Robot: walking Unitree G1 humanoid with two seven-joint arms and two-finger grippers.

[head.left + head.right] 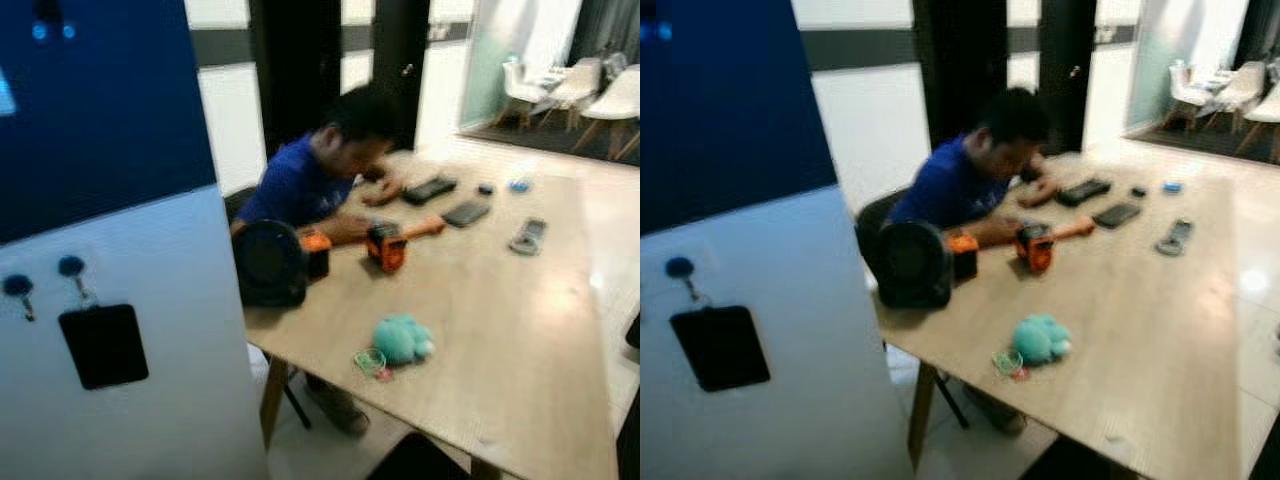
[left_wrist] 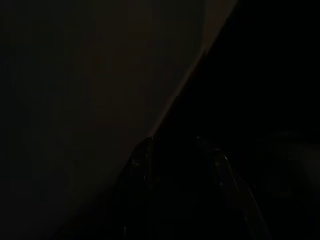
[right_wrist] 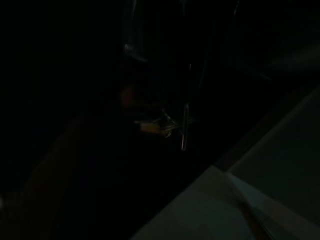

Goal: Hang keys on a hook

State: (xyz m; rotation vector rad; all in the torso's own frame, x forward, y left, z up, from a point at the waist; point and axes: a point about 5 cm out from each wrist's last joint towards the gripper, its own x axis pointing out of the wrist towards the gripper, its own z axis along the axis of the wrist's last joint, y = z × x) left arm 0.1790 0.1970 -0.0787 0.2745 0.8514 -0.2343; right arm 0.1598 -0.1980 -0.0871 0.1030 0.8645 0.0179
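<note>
Two round blue hooks [image 1: 70,267] [image 1: 17,285] sit on the white lower part of a panel [image 1: 160,330] at my near left, each with a small piece hanging under it. The nearer-centre hook shows again in the right eye view [image 1: 679,267]. In the dark right wrist view my right gripper [image 3: 162,125] hangs low, shut on a small bunch of keys [image 3: 152,128] with a yellowish tag and a glinting metal ring. My left gripper [image 2: 180,150] hangs idle in deep shade beside a pale surface.
A black rectangle [image 1: 103,345] hangs from the right-hand hook. A wooden table [image 1: 500,330] stands to the right with a teal plush toy [image 1: 402,338], a small ring trinket [image 1: 370,362], phones and a black round device [image 1: 268,262]. A person in blue [image 1: 305,185] sits at its far side.
</note>
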